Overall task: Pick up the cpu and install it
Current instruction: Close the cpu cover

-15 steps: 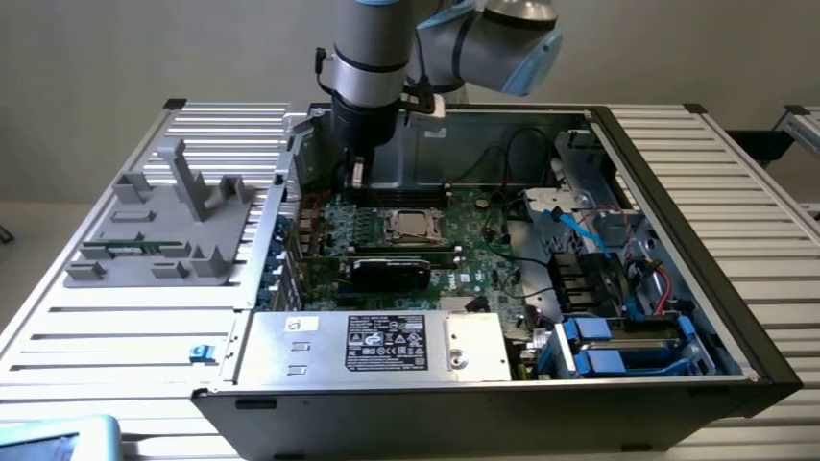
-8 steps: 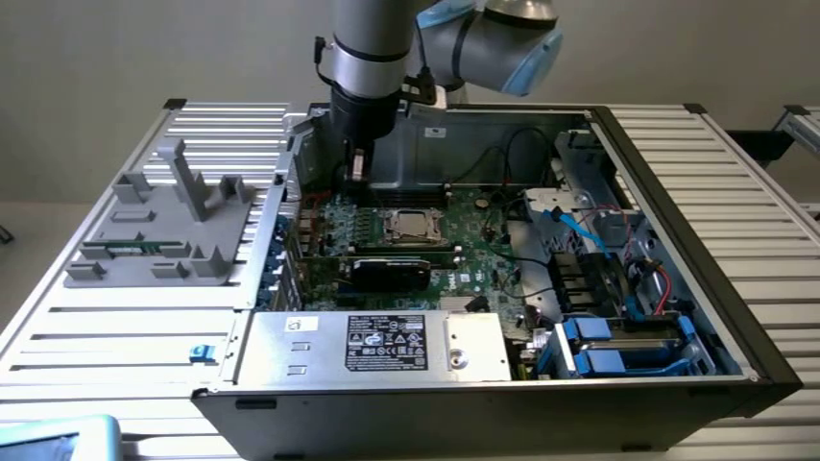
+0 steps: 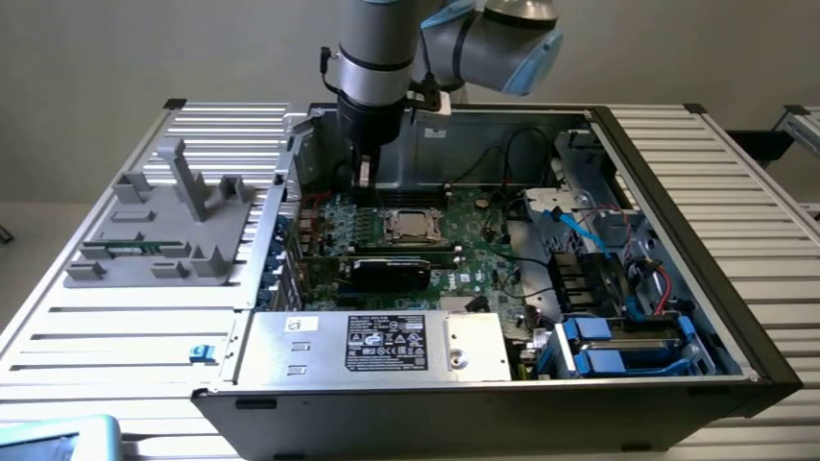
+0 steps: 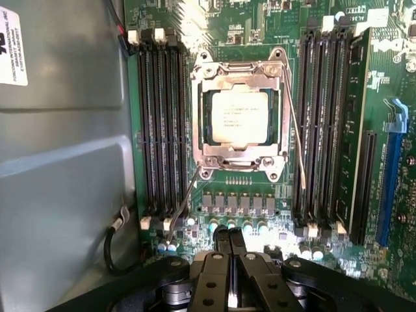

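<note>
Pincer first: the black two-fingered gripper (image 4: 229, 235) has its fingers pressed flat together with nothing between them. It hangs over a row of small round capacitors (image 4: 237, 226) on the green motherboard (image 4: 240, 188), apart from the chip.

Just beyond the fingertips is a silver metal socket frame (image 4: 240, 159). The cpu (image 4: 239, 117), a small flat square chip with a silver-grey top, lies seated inside that frame. Rows of long black memory slots (image 4: 159, 130) flank the socket on both sides, and a blue plastic expansion slot (image 4: 390, 182) lies further out past one row.

In the exterior view, nearest the camera, a large silver metal box with a white label (image 3: 372, 346) fills the front of the open dark grey computer case (image 3: 513, 413). Behind it sits a black rectangular card (image 3: 391, 272), then the socket with the chip (image 3: 412, 225) in it. Further back, the pincer (image 3: 365, 175) points down from the grey robot arm (image 3: 378, 58), close to the case's rear wall.

The case rests on a pale grey slatted table (image 3: 129, 336). A grey plastic fixture (image 3: 167, 230) stands on the table on the exterior view's left.
</note>
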Robot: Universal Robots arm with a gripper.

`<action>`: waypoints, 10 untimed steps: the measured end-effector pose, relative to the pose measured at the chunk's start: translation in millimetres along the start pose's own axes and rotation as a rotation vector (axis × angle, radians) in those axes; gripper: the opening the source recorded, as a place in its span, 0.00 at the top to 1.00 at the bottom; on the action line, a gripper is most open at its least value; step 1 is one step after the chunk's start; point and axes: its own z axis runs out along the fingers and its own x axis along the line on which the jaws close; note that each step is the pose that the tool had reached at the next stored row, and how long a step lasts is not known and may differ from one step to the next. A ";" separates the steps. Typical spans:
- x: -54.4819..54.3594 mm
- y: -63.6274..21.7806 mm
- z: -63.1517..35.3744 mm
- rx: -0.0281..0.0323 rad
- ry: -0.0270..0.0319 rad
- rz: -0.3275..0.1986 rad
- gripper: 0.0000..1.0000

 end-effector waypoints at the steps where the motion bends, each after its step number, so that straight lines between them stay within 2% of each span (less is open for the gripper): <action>1: -0.2 2.4 1.5 -0.0006 0.0000 0.000 0.89; 6: -0.9 18.9 8.6 -0.0011 0.0000 0.000 0.89; 10: -1.7 25.9 14.9 -0.0012 0.0000 0.000 0.89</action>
